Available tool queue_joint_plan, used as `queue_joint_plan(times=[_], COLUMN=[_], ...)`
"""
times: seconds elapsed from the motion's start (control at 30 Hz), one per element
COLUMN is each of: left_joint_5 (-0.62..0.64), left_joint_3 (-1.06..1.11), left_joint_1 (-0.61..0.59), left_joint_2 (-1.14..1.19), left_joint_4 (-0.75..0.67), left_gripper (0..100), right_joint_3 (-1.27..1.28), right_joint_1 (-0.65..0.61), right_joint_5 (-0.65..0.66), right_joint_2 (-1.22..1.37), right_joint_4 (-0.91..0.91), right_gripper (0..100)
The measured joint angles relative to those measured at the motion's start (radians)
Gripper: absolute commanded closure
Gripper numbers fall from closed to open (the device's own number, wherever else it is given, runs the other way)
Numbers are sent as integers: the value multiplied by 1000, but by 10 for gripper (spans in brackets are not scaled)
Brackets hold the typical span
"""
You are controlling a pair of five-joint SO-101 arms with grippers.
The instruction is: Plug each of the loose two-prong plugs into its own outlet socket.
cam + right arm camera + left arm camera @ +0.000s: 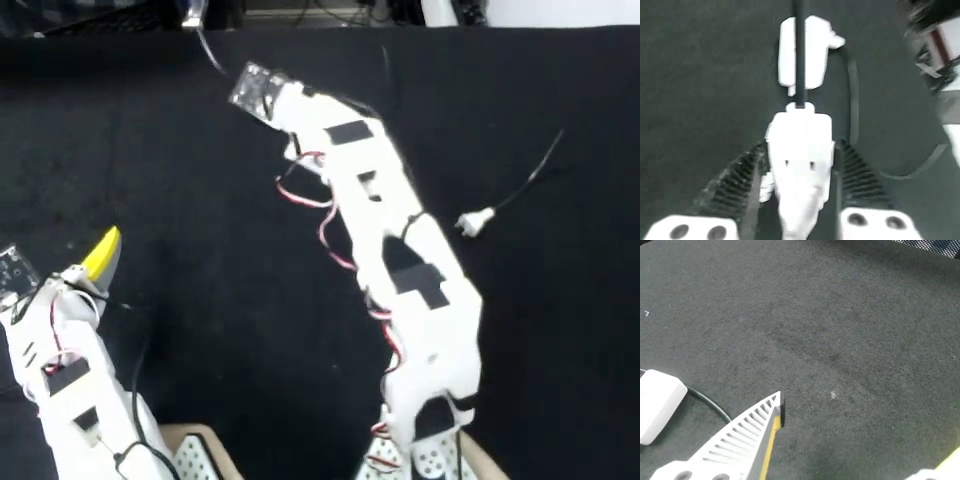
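Found right gripper (800, 145) opening around a white socket block (800, 170), long axis in line with the fingers, two slots toward the wrist camera, cable end pointing away at a second white piece (805, 50) just beyond. Found left gripper (865, 437) spread wide, holding nothing, over black table (840, 315) near a corded white block (655, 405). Logged a loose plug (477, 222) well apart beside the right arm.

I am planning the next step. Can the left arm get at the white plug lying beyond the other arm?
Probably not: the right arm lies stretched between the left pincer and the white plug, the right pincer opening around a white connector.
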Motion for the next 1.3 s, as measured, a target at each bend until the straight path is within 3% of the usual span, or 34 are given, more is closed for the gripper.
queue_joint_plan(times=[0.5,0.8,0.93,1.07,1.3], left_joint_5=[0,0,0,0,0], left_joint_3=[0,0,0,0,0], left_joint_1=[0,0,0,0,0], left_joint_2=[0,0,0,0,0], left_joint_4=[0,0,0,0,0], left_gripper=[478,478,478,478,478], right_joint_3=[-9,-132,-183,-189,-189], right_joint_1=[-5,-66,-35,95,457], right_joint_5=[-2,2,77,77,78], right_joint_2=[137,-175,-321,-434,-514], right_joint_4=[91,531,770,879,971], right_gripper=[607,609,609,609,609])
